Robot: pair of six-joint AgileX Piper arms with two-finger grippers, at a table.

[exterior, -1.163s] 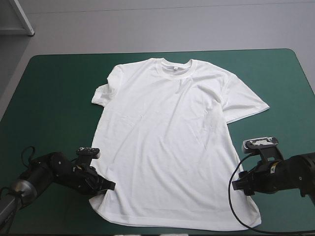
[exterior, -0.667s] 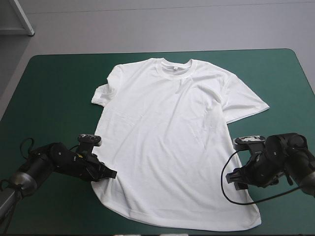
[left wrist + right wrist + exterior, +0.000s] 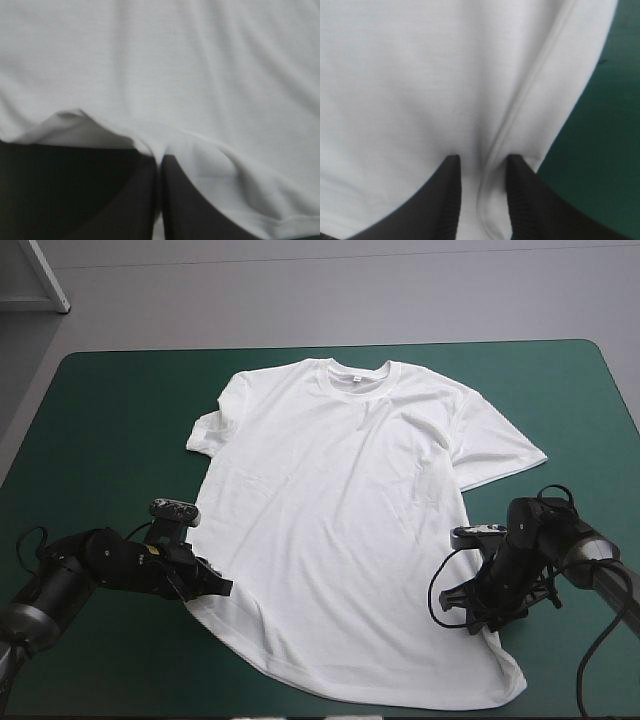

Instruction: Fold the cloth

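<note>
1. The left gripper (image 3: 222,588) lies low at the T-shirt's (image 3: 340,510) side edge on the left arm's side, close to the hem corner. Its arm stretches in over the teal-green cover (image 3: 110,410)
2. In the left wrist view, the left gripper (image 3: 160,159) has its black fingers (image 3: 135,200) pressed together into one pointed arch. They are clamped on the edge of the T-shirt (image 3: 165,65), and the cloth rises in a small ridge just beside the tips
3. The T-shirt is spread flat across the middle of the cover, collar toward the far edge and both sleeves out. The hem faces the near edge and runs at a slant, its corner by the left gripper sitting nearer the collar than the other corner
4. The right gripper (image 3: 468,618) stands at the T-shirt's opposite side edge, between the sleeve and the hem corner
5. In the right wrist view, the right gripper (image 3: 482,165) has its fingers (image 3: 451,200) drawn near each other, leaving a narrow gap. A fold of the T-shirt (image 3: 420,75) carrying the side seam is puckered in that gap and is not gripped yet, as the fingers are still closing. Bare cover (image 3: 600,150) shows just beyond the T-shirt's edge
</note>
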